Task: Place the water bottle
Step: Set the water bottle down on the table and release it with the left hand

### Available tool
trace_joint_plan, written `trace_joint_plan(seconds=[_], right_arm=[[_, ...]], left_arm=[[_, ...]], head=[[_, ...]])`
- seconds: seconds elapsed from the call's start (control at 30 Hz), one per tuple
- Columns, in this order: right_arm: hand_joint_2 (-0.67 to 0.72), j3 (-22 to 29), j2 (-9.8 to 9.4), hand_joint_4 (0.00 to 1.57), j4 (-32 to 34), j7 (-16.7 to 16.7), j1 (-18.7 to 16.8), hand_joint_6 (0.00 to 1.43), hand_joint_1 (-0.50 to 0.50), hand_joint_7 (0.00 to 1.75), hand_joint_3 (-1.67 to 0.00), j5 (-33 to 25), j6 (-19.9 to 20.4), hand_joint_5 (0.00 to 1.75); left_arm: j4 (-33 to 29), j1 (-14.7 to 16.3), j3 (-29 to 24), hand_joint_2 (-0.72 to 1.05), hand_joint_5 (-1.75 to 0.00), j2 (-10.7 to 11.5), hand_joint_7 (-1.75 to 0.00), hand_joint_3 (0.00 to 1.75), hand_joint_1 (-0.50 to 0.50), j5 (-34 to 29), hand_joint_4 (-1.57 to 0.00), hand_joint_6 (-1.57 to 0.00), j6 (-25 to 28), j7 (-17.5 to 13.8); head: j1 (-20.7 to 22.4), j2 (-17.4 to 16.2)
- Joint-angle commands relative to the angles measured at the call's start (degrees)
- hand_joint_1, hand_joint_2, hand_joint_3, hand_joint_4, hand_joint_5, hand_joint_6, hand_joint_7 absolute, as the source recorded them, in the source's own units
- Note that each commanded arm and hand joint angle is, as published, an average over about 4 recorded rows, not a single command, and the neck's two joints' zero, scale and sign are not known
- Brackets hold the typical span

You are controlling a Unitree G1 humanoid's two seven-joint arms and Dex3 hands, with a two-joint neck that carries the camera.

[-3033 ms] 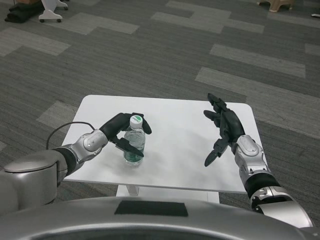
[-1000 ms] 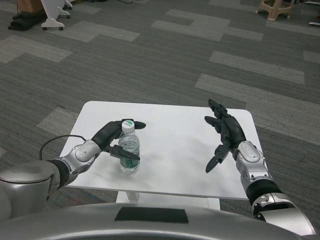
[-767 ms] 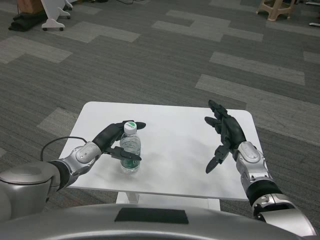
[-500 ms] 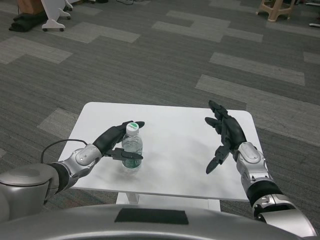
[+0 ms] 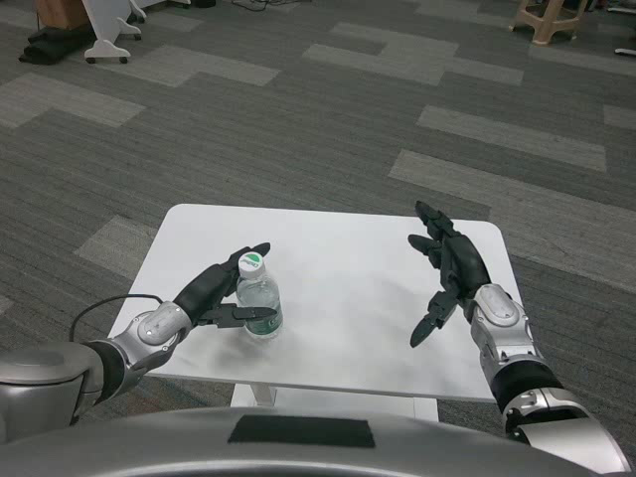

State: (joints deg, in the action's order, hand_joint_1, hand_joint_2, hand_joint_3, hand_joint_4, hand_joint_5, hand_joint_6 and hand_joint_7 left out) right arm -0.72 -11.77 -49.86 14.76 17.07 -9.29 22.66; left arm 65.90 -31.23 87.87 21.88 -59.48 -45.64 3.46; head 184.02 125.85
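A small clear water bottle (image 5: 259,300) with a white and green cap stands on the white table (image 5: 348,288), near its front left edge, leaning slightly left. My left hand (image 5: 214,293) holds it from the left: the thumb crosses in front of its lower body and a finger reaches behind the cap. The bottle's base looks down on the tabletop. My right hand (image 5: 449,273) hovers over the right side of the table, fingers spread, holding nothing, well apart from the bottle.
Grey patterned carpet surrounds the table. A black cable (image 5: 109,306) loops off my left forearm by the table's left edge. A white wheeled base (image 5: 104,38) and a beige stool (image 5: 547,15) stand far off on the floor.
My left hand has drawn the bottle a little left and toward the table's front edge. The bottle stands on the tabletop, as three seconds ago. The right hand has stayed in place.
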Motion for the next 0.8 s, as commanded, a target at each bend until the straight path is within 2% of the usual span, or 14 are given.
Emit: trace_joint_plan(seconds=[0.03, 0.17, 0.37, 0.4, 0.53, 0.67, 0.73, 0.8], right_arm=[[0.66, 0.6, -0.44, 0.0, 0.0, -0.2, -0.1, 0.0, -0.12, 0.0, -0.1, -0.3, 0.5, 0.68], [0.66, 0.6, -0.42, 0.0, 0.0, -0.1, -0.1, 0.0, -0.12, 0.0, -0.16, -0.3, 0.5, 0.68], [0.66, 0.6, -0.35, 0.0, 0.0, -0.1, -0.3, 0.0, -0.12, 0.0, -0.1, -0.3, 0.5, 0.68], [0.66, 0.6, -0.33, 0.0, 0.0, -0.1, -0.3, 0.0, -0.12, 0.0, -0.1, -0.3, 0.5, 0.68], [0.66, 0.6, -0.24, 0.0, 0.0, -0.1, -0.4, 0.0, -0.12, 0.0, -0.16, -0.3, 0.5, 0.68], [0.66, 0.6, -0.18, 0.0, 0.0, -0.1, -0.5, 0.0, -0.11, 0.0, -0.16, -0.3, 0.5, 0.68], [0.66, 0.6, -0.18, 0.0, 0.0, -0.1, -0.6, 0.0, -0.12, 0.0, -0.16, -0.3, 0.5, 0.7], [0.66, 0.6, -0.18, 0.0, 0.0, -0.1, -0.6, 0.0, -0.12, 0.0, -0.16, -0.3, 0.5, 0.73]], left_arm=[[-0.1, 1.0, -0.5, 1.05, -0.62, 1.6, 0.0, 0.09, 0.5, -1.0, 0.0, -0.03, -1.1, 0.0], [-0.1, 1.5, -0.5, 1.05, -0.62, 1.7, 0.0, 0.09, 0.5, -2.2, 0.0, 0.0, -1.5, 0.1], [-0.4, 1.7, -1.6, 1.05, -0.51, 1.7, 0.0, 0.04, 0.5, -3.8, 0.0, 0.0, -1.2, 0.1], [-0.4, 1.7, -1.6, 1.0, -0.51, 1.6, 0.0, 0.04, 0.5, -4.4, 0.0, 0.0, -1.0, 0.1], [-0.4, 1.4, -2.2, 0.65, -0.46, 1.2, 0.0, 0.09, 0.5, -5.4, 0.0, 0.0, 0.0, 0.0], [-0.4, 1.1, -2.6, 0.05, -0.38, 1.1, 0.0, 0.09, 0.5, -5.6, 0.0, 0.0, 1.3, -0.2], [-0.4, 1.0, -2.7, -0.13, -0.33, 1.1, 0.0, 0.09, 0.5, -5.7, 0.0, 0.0, 1.5, -0.3], [-0.4, 1.0, -2.7, -0.19, -0.31, 1.0, 0.0, 0.09, 0.5, -5.7, 0.0, 0.0, 1.6, -0.4]], head=[[0.1, 0.0], [0.2, 0.0], [0.5, 0.2], [0.5, 0.3], [0.3, 0.3], [0.3, 0.2], [0.4, 0.3], [0.4, 0.3]])
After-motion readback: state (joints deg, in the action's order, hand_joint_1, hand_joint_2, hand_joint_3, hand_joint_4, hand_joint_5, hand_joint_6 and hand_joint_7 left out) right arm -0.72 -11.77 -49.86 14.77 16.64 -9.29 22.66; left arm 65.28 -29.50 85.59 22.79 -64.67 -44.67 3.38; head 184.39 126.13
